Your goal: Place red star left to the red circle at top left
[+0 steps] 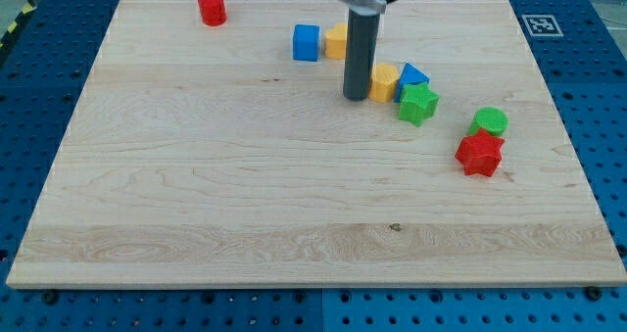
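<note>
Red star (479,155): upright, touching green circle (489,121).

Star (479,155) far right of circle (212,8), touching cylinder (488,122) above.

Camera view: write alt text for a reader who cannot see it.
My tip rests mid-board beside a yellow block, far from the red star at the view's right, which touches a green circle. The red circle sits top left on the wooden board.
</note>
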Robot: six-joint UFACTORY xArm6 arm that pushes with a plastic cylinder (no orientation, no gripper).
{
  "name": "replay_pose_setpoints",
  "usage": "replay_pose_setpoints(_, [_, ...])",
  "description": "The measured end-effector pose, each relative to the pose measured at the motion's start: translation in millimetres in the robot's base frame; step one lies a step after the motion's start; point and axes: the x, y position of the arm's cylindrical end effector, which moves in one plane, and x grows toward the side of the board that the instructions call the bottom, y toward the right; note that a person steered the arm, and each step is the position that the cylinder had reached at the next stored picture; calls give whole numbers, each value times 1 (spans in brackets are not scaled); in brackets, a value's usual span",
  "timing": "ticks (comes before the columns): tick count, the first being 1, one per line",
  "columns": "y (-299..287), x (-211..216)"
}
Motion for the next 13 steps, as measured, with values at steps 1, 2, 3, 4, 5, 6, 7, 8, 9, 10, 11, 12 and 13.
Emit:
replay_pose_setpoints(1, [13, 72])
replay_pose_setpoints(2, [79, 138])
replay_pose_setpoints(3, [180, 158])
replay_pose_setpoints(4, [236, 146])
replay_pose_setpoints(5, [219, 119])
replay_pose_setpoints(6, [161, 99])
replay_pose_setpoints(7, [84, 83])
replay_pose_setpoints(8, [27, 68])
replay_pose_setpoints(9, [45, 75])
replay_pose_setpoints(10, [87, 101])
replay_pose_setpoints(11, [106, 94])
replay_pose_setpoints(12, [77, 73])
replay_pose_setpoints(13, [16, 39])
